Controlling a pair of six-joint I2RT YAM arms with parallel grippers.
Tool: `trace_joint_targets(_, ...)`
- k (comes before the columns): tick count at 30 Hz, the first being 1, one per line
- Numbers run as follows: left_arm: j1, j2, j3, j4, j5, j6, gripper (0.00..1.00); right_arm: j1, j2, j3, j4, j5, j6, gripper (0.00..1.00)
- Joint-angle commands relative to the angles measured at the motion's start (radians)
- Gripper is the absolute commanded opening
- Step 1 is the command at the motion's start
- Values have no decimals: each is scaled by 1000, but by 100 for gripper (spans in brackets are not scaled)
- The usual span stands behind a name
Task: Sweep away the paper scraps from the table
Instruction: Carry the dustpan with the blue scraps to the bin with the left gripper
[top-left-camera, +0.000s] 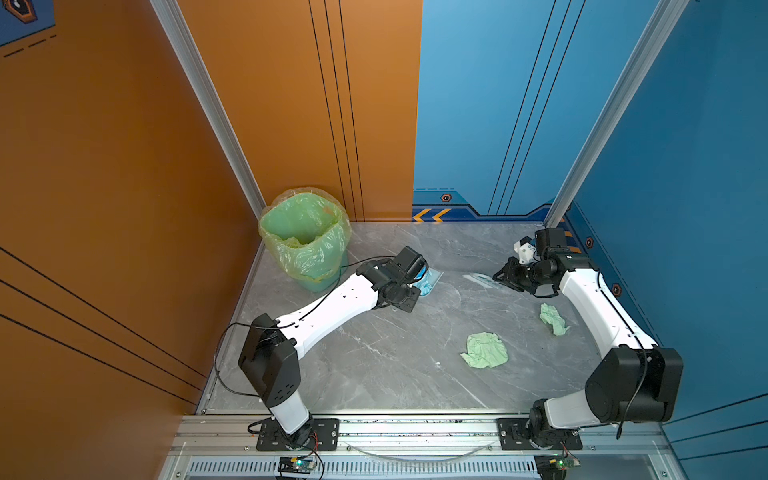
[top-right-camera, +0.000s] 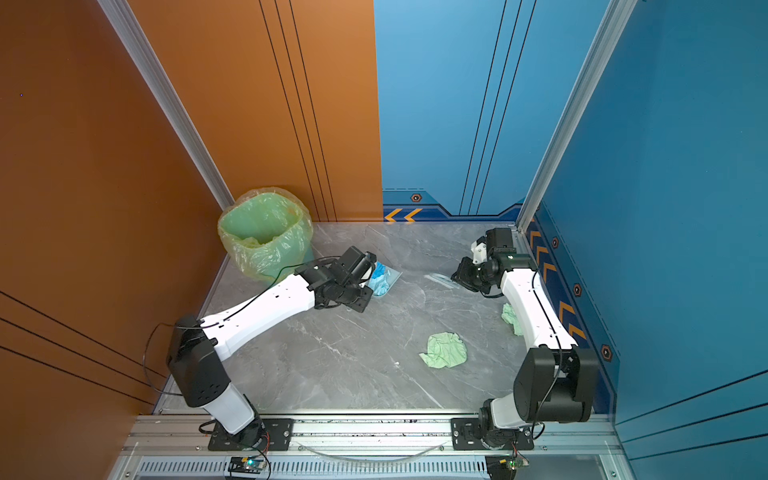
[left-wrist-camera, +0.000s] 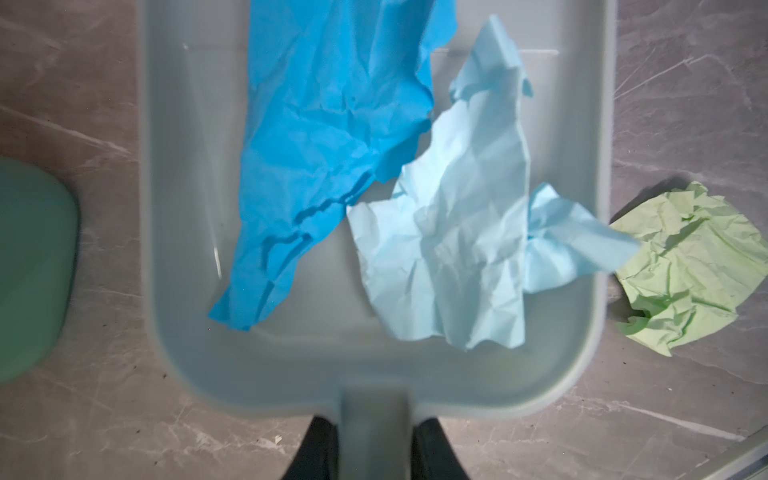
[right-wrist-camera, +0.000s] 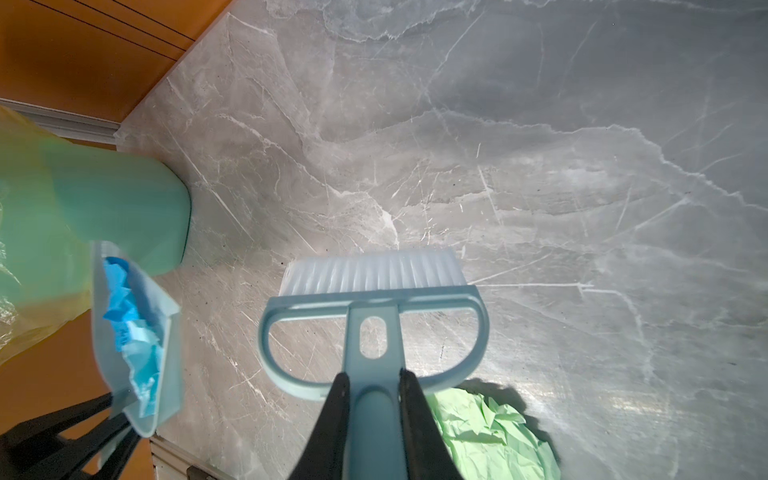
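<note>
Closest to the top camera runs the silver rail (top-left-camera: 415, 428) at the front edge of the worktop (top-left-camera: 395, 365), and both arms are fixed on it. The left arm (top-left-camera: 332, 307) reaches toward the far left corner, where a green bin (top-left-camera: 311, 283) with a yellow-green bag (top-left-camera: 291, 249) stands. The left jaws are clamped on the handle of a pale blue-grey dustpan (left-wrist-camera: 374, 365); in the left wrist view one dark finger (left-wrist-camera: 316, 451) shows on each side of it. Two of the paper scraps lie inside the dustpan: a bright blue piece (left-wrist-camera: 332, 145) and a light blue piece (left-wrist-camera: 457, 241). One corner of the light blue piece hangs out over the side wall. In both top views the dustpan sticks out from under the left wrist, to the right of the bin, and in the right wrist view it looks tilted. If it touches the worktop, I cannot tell.

The right jaws are clamped on the handle of a light blue brush (right-wrist-camera: 374, 299) with white bristles (right-wrist-camera: 372, 272). In both top views the brush is at the far right of the worktop, its head pointing toward the dustpan, with a gap between them.

Two more scraps lie on the bare worktop: a pale green piece (top-left-camera: 485, 351) right of the middle, and a second pale green piece (top-left-camera: 552, 319) near the right arm (top-left-camera: 594, 299).
</note>
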Motion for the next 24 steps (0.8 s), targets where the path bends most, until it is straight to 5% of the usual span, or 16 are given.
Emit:
trace_joint_targets(1,42,-62,49,-82,-35,17,0,-2,13,-16,13,-7,5,0)
trace_joint_targets(10,154,-162,104,-88,-40,51,0,-4,33,-22,13,-7,-4,0)
trace_joint_targets(24,444,-148,329,-133,-75,169,0,-2,44,-30,13,-10,-1,0)
